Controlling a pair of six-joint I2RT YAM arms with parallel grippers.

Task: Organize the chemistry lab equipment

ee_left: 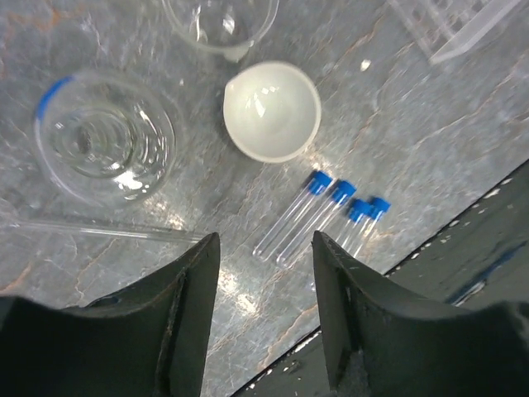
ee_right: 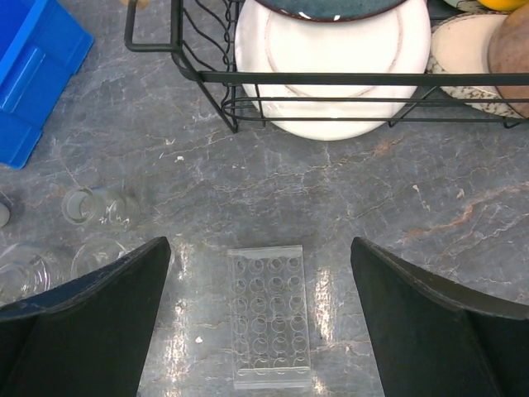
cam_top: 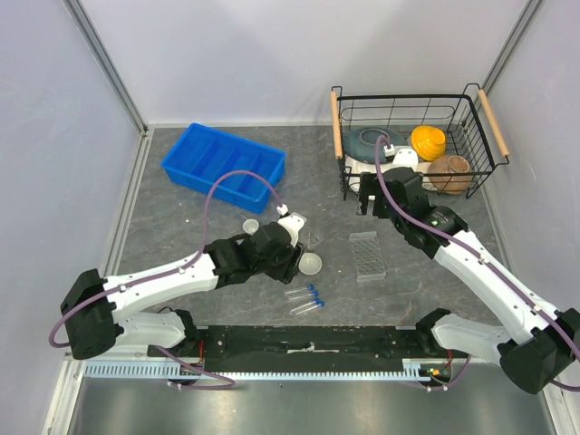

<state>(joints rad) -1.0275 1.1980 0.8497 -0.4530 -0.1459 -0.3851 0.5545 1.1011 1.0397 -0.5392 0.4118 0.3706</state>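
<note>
My left gripper point(ee_left: 264, 241) is open and empty, hovering over the table point(cam_top: 181, 227) just short of the blue-capped clear tubes point(ee_left: 318, 217), which lie side by side point(cam_top: 305, 300). The white round dish point(ee_left: 271, 110) sits beyond them point(cam_top: 311, 264). A clear beaker point(ee_left: 103, 136) stands at the left and another point(ee_left: 219, 21) at the top. A thin glass rod point(ee_left: 99, 230) lies by the left finger. My right gripper point(ee_right: 260, 245) is wide open and empty above the clear tube rack point(ee_right: 270, 314), which lies flat point(cam_top: 367, 256). A tiny white cup point(cam_top: 251, 227) sits behind my left wrist.
A blue divided tray point(cam_top: 224, 162) stands at the back left. A black wire basket point(cam_top: 410, 98) at the back right holds ceramic plates and bowls point(ee_right: 331, 58), close behind my right gripper point(cam_top: 370, 201). More small clear beakers point(ee_right: 83, 205) stand left of the rack.
</note>
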